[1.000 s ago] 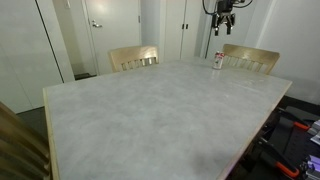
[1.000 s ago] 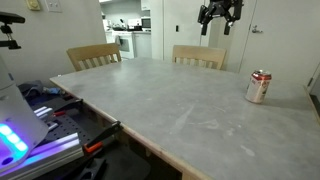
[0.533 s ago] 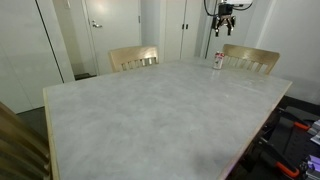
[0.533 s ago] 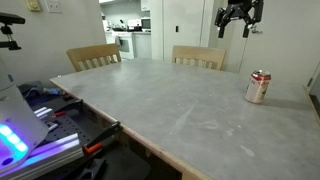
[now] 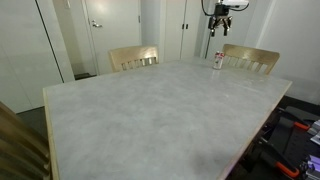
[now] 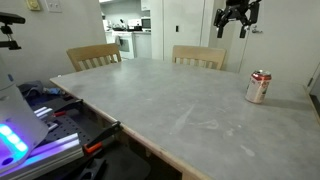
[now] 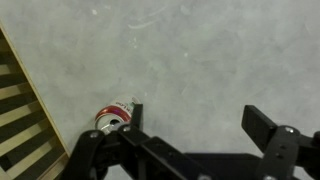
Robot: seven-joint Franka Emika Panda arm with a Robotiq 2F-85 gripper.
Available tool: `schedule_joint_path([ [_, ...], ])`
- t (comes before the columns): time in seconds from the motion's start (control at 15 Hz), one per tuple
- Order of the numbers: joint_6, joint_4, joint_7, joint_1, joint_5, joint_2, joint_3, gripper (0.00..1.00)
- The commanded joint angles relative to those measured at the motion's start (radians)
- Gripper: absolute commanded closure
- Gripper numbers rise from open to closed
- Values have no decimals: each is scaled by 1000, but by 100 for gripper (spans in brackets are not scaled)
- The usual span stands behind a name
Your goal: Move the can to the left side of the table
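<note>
The can [image 5: 219, 60] is small, red and white with a silver top. It stands upright near the far edge of the pale grey marble-look table [image 5: 150, 110], close to a wooden chair. It shows in both exterior views [image 6: 259, 86] and at the lower left of the wrist view [image 7: 113, 119]. My gripper [image 5: 221, 20] hangs high in the air above the can, open and empty. It also shows in an exterior view [image 6: 237, 18]. In the wrist view my fingers [image 7: 195, 125] are spread wide, with bare table [image 7: 200, 60] between them.
Two light wooden chairs [image 5: 133, 57] [image 5: 250, 58] stand at the table's far side, and one chair's slats [image 7: 20, 100] show in the wrist view. White doors [image 5: 110, 25] are behind. A cluttered bench with tools [image 6: 50, 110] stands beside the table.
My gripper has moved sideways in the air, toward a spot above the can. The can has not moved.
</note>
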Motion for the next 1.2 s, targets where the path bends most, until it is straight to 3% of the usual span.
schedule_joint_path([
  [0.0,21,47,20,-44,81,46,11,0],
  [0.27,65,135,40,-103,140,124,-4,0],
  [0.6,137,291,11,-196,215,279,26,0],
  [1.13,111,557,16,-250,206,493,57,0],
])
